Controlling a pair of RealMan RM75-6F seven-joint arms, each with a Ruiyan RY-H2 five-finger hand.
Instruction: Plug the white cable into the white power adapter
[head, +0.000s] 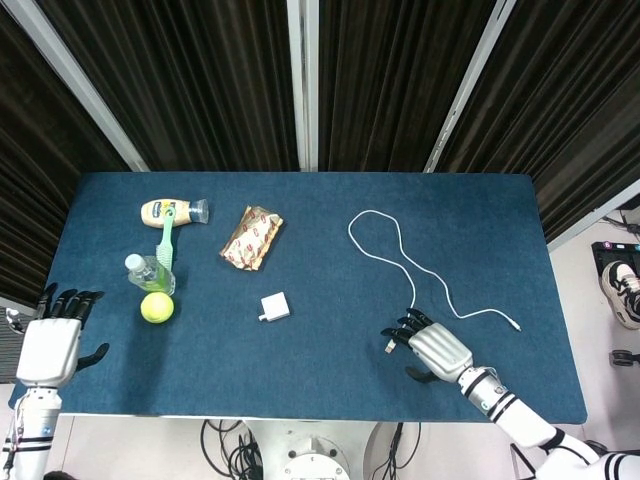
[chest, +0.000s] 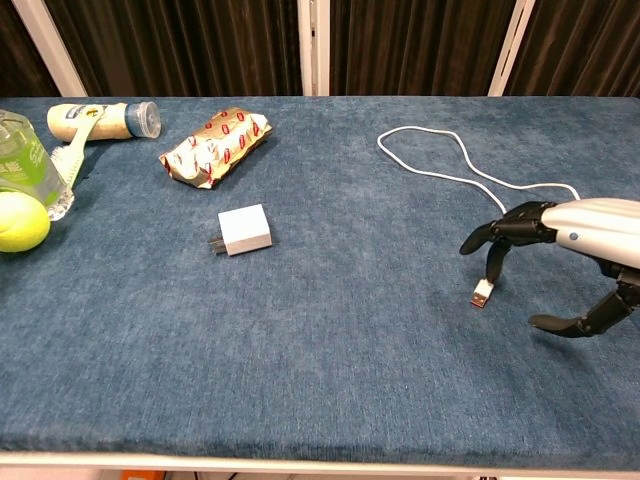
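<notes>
**Head view and chest view: right hand open over the plug end of a white cable**

Head view, from above, shows a blue tabletop (head: 300, 350) before dark curtains. The right hand (head: 432, 348) is near the front right edge. In the chest view its dark fingers (chest: 505, 228) are open at the white cable (chest: 440, 165) just behind its plug (chest: 483, 294), which lies on the cloth; the thumb is spread apart below. The rest of the cable runs away from the hand in a loop toward the back of the tabletop, with its far end lying to the right.

The white power adapter (head: 275, 306) lies near the middle of the tabletop, well apart from the plug, its prongs pointing left in the chest view.

The left hand (head: 50, 345) is at the front left corner, off the tabletop edge, fingers released and spread, holding nothing.

On the left side lie a tennis ball (head: 156, 307), a clear bottle (head: 148, 271), a green brush (head: 166, 238) and a snack packet (head: 251, 238).
</notes>
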